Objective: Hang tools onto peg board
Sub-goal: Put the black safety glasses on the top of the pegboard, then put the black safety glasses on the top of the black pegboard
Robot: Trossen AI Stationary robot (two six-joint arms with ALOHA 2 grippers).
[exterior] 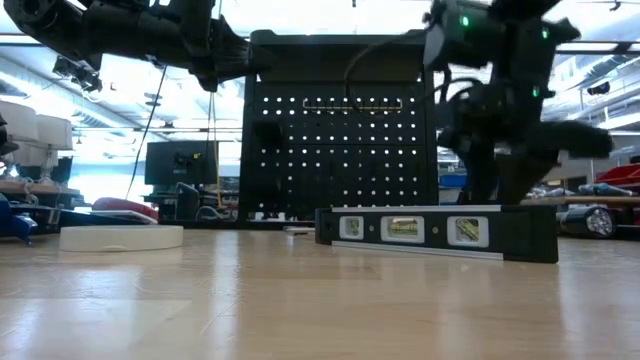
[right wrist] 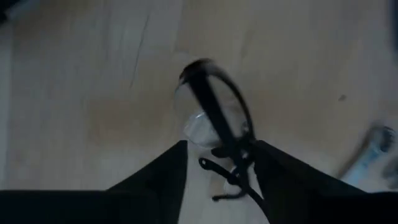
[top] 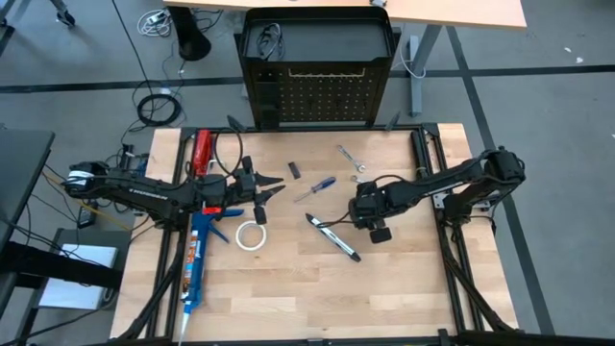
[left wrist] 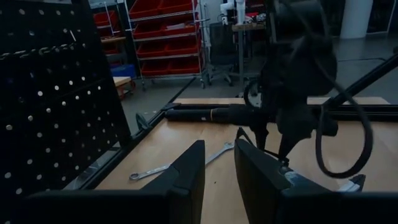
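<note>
The peg board (top: 317,96) stands upright at the table's far edge. Lying flat on the tabletop are two silver wrenches (top: 348,159), a blue-handled screwdriver (top: 315,188), a white tape roll (top: 252,235) and a black level (exterior: 435,232). My right gripper (right wrist: 221,144) points down at mid-table, right of centre, open. Black-framed safety glasses (right wrist: 214,106) show blurred under and between its fingers. My left gripper (left wrist: 219,155) hangs level above the table's left part, pointing right. It is open by a narrow gap with nothing in it. My right gripper comes at the safety glasses from above, one finger (right wrist: 177,165) on each side of the folded temple arms (right wrist: 233,165). The picture is blurred, and I cannot tell whether either finger touches them.
A long blue caulking gun (top: 195,261) and a red-handled tool (top: 202,152) lie under and beside my left arm. A small black piece (top: 295,170) lies near the screwdriver. Bare wood stretches along the table's near edge (top: 317,308).
</note>
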